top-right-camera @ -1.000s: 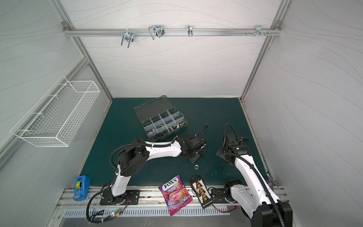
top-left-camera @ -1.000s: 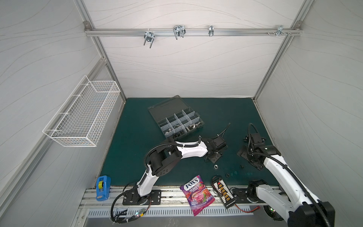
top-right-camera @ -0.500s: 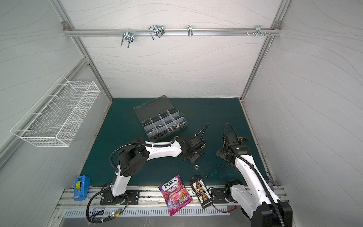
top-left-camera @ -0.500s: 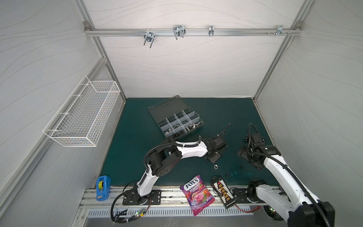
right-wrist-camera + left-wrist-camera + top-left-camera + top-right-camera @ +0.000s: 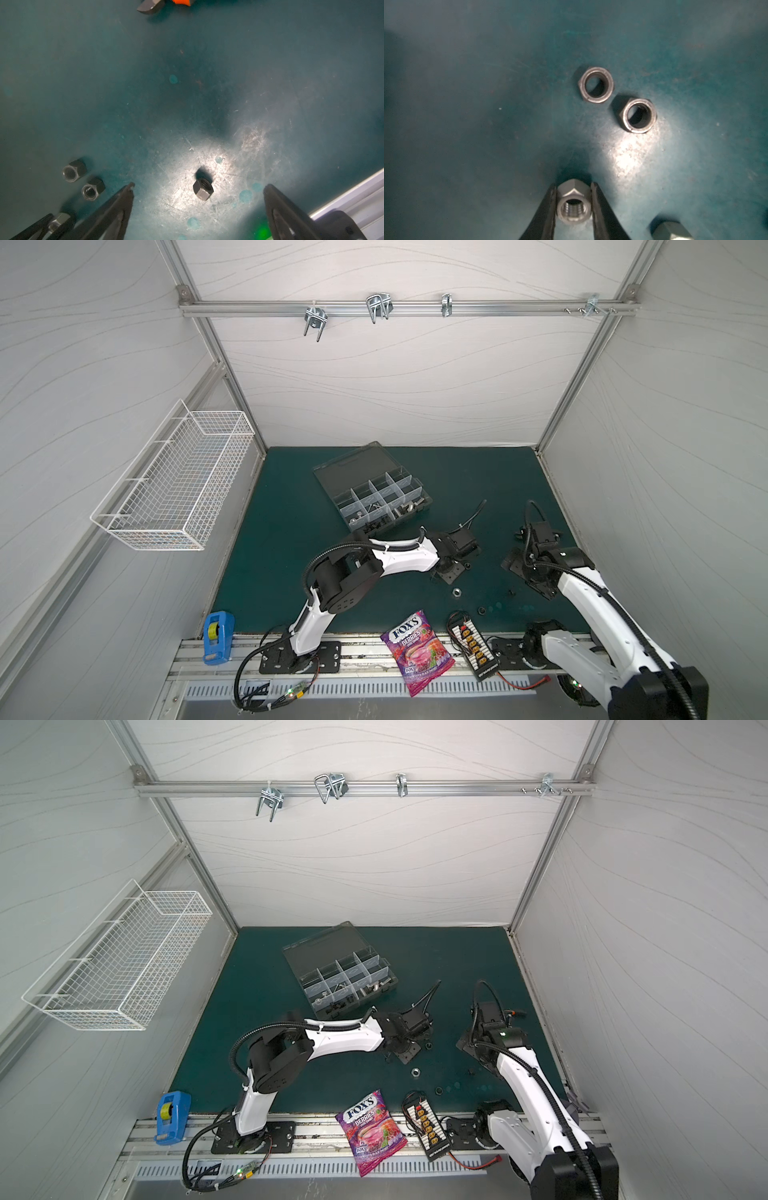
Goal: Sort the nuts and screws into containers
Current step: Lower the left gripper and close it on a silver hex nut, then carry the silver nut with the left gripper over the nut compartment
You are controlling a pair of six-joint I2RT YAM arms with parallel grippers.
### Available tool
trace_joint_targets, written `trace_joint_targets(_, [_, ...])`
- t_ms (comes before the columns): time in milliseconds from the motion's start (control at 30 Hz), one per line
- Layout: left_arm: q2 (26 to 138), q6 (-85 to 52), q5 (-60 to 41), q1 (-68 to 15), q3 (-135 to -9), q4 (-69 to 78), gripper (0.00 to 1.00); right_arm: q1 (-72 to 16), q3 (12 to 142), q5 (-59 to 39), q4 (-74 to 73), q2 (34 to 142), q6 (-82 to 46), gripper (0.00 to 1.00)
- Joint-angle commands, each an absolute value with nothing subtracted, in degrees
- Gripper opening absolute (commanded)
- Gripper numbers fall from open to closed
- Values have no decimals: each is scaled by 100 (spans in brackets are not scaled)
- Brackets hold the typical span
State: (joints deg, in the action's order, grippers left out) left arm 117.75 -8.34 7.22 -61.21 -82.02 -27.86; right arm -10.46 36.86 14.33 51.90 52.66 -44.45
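Observation:
In the left wrist view my left gripper is shut on a silver nut, with one finger against each side of it, down at the green mat. Two dark nuts lie just beyond it, and another silver piece lies beside it. My right gripper stands wide open over a small dark nut that lies between its fingers. In both top views the smoky-grey box of containers sits open further back, with hardware in its near compartments. A loose silver nut lies near the front.
A candy bag and a connector board lie at the front edge. A blue tape dispenser sits at the front left, and a white wire basket hangs on the left wall. A black nut lies near the board.
The left gripper's jaws have narrowed onto the silver nut. Neither arm has visibly shifted, and the right gripper has stayed open.

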Motion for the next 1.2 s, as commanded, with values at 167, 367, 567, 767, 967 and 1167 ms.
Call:
trace_joint_targets(167, [10967, -1076, 957, -5578, -8012, -2842, 28, -1017, 3804, 1384, 5186, 5280, -4419, 99])
trace_joint_targets(367, [10467, -1143, 1158, -4968, -7679, -2825, 28, -1019, 3815, 1364, 5172, 5336, -4412, 99])
trace_joint_targets(567, [10136, -1195, 1312, -4345, -7407, -2840, 28, -1019, 3829, 1353, 5160, 5345, -4412, 99])
trace_joint_targets(767, [9829, -1228, 1454, -3724, -7274, -2892, 28, -1019, 3817, 1353, 5175, 5346, -4404, 99])
trace_joint_targets(967, [9673, -1257, 1525, -3132, -7310, -2944, 28, -1019, 3794, 1286, 5142, 5366, -4412, 99])
trace_joint_targets(1167, [9647, -1262, 1583, -2626, -7352, -2971, 28, -1018, 3794, 1274, 5139, 5361, -4412, 99])
